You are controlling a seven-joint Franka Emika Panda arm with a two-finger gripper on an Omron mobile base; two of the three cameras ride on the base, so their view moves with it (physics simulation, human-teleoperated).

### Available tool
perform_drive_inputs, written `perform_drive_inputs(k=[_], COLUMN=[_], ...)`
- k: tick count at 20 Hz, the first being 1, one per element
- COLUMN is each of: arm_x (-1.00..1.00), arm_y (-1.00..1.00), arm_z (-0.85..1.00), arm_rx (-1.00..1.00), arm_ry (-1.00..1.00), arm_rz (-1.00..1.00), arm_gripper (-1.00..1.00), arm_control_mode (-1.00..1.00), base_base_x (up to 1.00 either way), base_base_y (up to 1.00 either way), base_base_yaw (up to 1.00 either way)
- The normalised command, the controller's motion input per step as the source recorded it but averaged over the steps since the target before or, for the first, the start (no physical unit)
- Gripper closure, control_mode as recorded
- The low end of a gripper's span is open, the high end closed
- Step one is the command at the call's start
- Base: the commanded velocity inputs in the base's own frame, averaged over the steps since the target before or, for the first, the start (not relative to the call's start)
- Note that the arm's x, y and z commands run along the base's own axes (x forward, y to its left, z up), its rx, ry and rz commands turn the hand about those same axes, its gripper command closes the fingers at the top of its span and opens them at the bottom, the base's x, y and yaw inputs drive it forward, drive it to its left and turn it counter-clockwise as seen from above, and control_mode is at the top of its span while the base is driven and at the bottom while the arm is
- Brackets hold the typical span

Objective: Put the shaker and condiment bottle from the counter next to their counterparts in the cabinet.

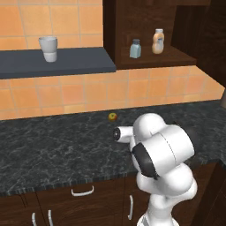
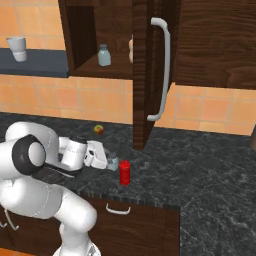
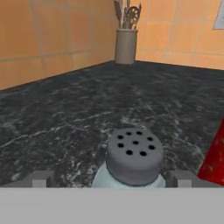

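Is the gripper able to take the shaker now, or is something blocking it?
Probably yes. The gripper is open, and the shaker stands upright between its fingers. The red condiment bottle stands close beside, outside the fingers.

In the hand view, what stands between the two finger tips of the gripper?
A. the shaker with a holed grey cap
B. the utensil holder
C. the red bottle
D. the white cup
A: the shaker, with its holed dark cap, stands between the open gripper tips.
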Motion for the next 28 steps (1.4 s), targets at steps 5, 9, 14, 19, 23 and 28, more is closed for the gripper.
perform_drive_inputs(k=[5,9,14,19,23,28], arm_x=[0.03,0.00,-0.29,-0.52,-0.19,-0.36], arm_y=[-0.16,-0.16,-0.17,0.00,0.00,0.02], arm_z=[-0.41,-0.41,0.12,0.49,0.66,0.67], arm_rx=[0.00,0.00,0.01,0.01,0.05,0.00], arm_ry=[-0.03,-0.06,-0.22,-0.26,-0.03,-0.06], arm_rz=[0.00,0.00,-0.06,-0.06,0.01,0.11], arm_gripper=[1.00,1.00,1.00,1.00,1.00,1.00], arm_control_mode=[-1.00,-1.00,-1.00,-1.00,-1.00,-1.00], base_base_x=[0.00,0.00,0.00,0.00,0.00,0.00], base_base_y=[0.00,0.00,0.00,0.00,0.00,0.00], base_base_yaw=[0.00,0.00,0.00,0.00,0.00,0.00])
